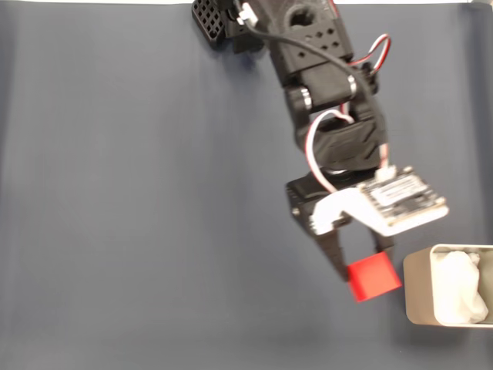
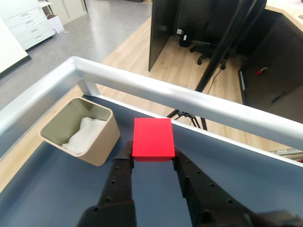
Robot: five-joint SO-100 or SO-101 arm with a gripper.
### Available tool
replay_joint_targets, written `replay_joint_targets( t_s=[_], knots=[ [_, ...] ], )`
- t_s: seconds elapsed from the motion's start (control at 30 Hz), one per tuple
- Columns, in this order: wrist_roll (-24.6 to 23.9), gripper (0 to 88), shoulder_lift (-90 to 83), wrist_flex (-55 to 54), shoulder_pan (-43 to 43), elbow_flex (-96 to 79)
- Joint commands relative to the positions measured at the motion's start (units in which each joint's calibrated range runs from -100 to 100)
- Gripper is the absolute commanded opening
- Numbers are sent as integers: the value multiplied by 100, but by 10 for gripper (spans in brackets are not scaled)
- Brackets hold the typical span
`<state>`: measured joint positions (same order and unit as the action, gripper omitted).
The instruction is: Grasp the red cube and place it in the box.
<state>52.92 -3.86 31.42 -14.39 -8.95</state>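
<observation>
Fingers: two black fingers press against the left and right faces of the red cube in the wrist view, clenched on it with no gap showing on either side.
Gripper: in the fixed view the gripper points down and to the right, its tips at the cube's upper edge; in the wrist view the gripper enters from the bottom edge.
Red cube: held between the fingertips and, in the wrist view, raised clear of the table surface; in the fixed view the red cube lies just left of the box, apart from its wall.
Box: a beige open-top box with rounded corners sits at the right edge of the fixed view; in the wrist view the box stands to the left of the cube, near the table's corner.
Box contents: crumpled white paper lies inside, also seen in the fixed view.
Arm: the black arm reaches down from the top of the fixed view, with red and white wires and a pale circuit board at the wrist.
Table: a dark blue-grey table surface, bordered by a silver rail in the wrist view.
Surroundings: beyond the rail, a wooden floor and dark office furniture.
</observation>
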Motion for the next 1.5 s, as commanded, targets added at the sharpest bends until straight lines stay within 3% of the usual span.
replay_joint_targets(
  t_s=[0.0,0.5,1.47],
  knots=[
    [93,19,-151,-3,-265,229],
    [112,23,889,13,-912,1260],
    [44,25,2613,13,-1182,3094]
  ],
)
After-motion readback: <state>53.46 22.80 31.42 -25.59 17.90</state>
